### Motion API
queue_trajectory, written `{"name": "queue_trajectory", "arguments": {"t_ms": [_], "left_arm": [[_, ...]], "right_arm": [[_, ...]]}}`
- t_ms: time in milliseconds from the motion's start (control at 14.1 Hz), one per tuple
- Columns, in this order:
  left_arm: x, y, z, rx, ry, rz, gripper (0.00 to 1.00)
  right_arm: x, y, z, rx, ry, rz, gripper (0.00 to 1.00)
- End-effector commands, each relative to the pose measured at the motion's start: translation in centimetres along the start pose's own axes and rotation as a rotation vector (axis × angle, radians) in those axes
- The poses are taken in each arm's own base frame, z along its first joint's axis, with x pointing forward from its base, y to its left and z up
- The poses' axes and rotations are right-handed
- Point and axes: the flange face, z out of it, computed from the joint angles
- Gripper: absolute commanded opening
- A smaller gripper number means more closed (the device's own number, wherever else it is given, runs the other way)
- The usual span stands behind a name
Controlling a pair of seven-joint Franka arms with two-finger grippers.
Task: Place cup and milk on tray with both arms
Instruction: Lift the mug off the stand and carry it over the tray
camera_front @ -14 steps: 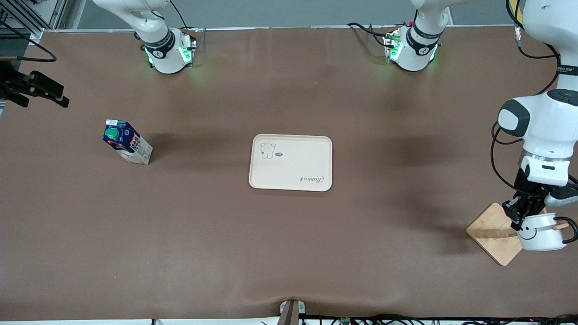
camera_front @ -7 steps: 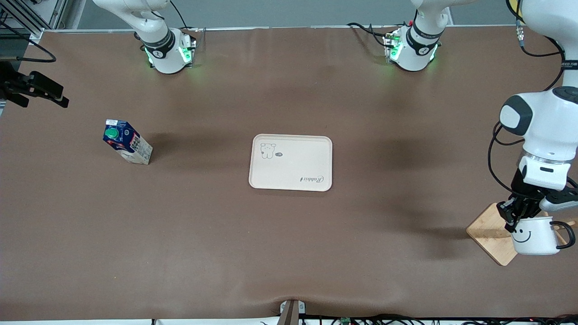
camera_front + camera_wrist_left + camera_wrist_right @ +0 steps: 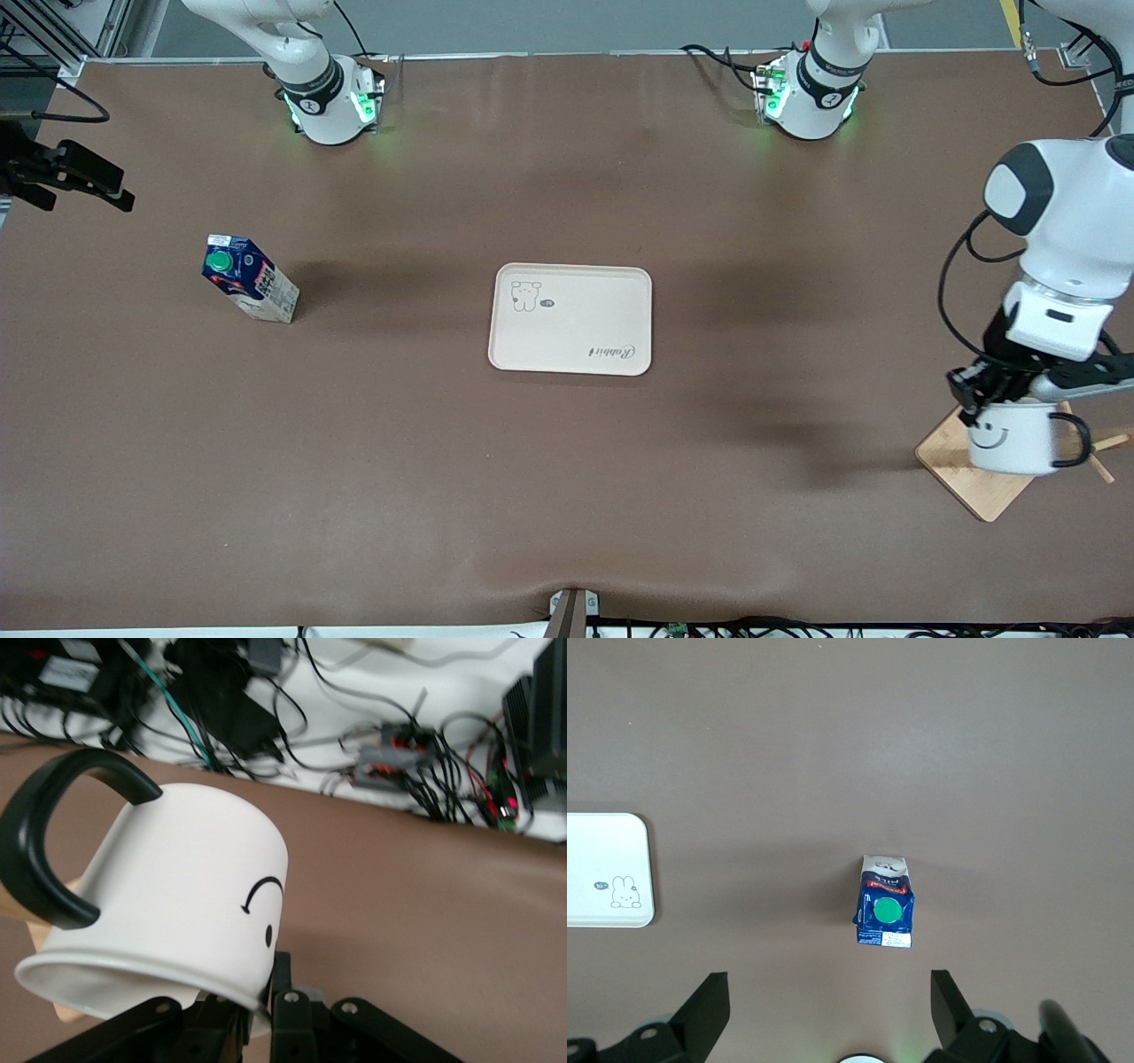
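The cup (image 3: pixel 1010 439), white with a black smiley face and black handle, hangs in my left gripper (image 3: pixel 974 390), which is shut on its rim; it is over the bamboo rack base (image 3: pixel 952 461). In the left wrist view the cup (image 3: pixel 177 895) tilts above the gripper (image 3: pixel 266 1001). The milk (image 3: pixel 251 282) stands on the table toward the right arm's end. The tray (image 3: pixel 571 319) lies empty mid-table. My right gripper (image 3: pixel 828 992) is open, high over the table, with the milk (image 3: pixel 884 904) and a tray corner (image 3: pixel 602 868) below it.
The black thing jutting in at the table edge at the right arm's end is my own right gripper. Cables and electronics (image 3: pixel 399 771) lie past the table edge near the cup. The arm bases (image 3: pixel 332 102) stand along the table's edge farthest from the front camera.
My left gripper has lifted the cup and carried it a little toward the middle of the table, off the rack base's peg. Milk and tray have not moved.
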Motion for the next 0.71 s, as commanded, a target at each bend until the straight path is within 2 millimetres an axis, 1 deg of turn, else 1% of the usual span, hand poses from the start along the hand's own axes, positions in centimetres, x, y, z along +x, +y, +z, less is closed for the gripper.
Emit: {"name": "queue_trajectory", "arguments": {"t_ms": [0, 142, 214, 285, 356, 641], "left_arm": [[-0.7, 4.6, -1.3, 0.001, -0.108, 0.01, 0.0], [-2.2, 9.1, -1.1, -0.015, -0.181, -0.054, 0.0], [-3.4, 11.8, -0.8, -0.025, -0.217, -0.053, 0.0], [-4.6, 14.0, -0.7, -0.026, -0.248, -0.051, 0.0], [-6.3, 16.6, -0.3, -0.023, -0.289, -0.038, 0.0], [-11.7, 25.5, 1.8, -0.001, -0.46, -0.003, 0.0]], "right_arm": [[0.2, 0.3, -0.2, 0.005, 0.004, -0.001, 1.0], [0.2, 0.4, -0.2, 0.005, 0.004, 0.0, 1.0], [0.2, 0.6, -0.1, 0.005, 0.003, 0.005, 1.0], [0.2, 0.7, -0.2, 0.005, 0.006, 0.006, 1.0], [0.2, 0.7, -0.2, 0.005, 0.007, 0.006, 1.0], [0.2, 0.9, -0.2, 0.005, 0.008, 0.009, 1.0]]}}
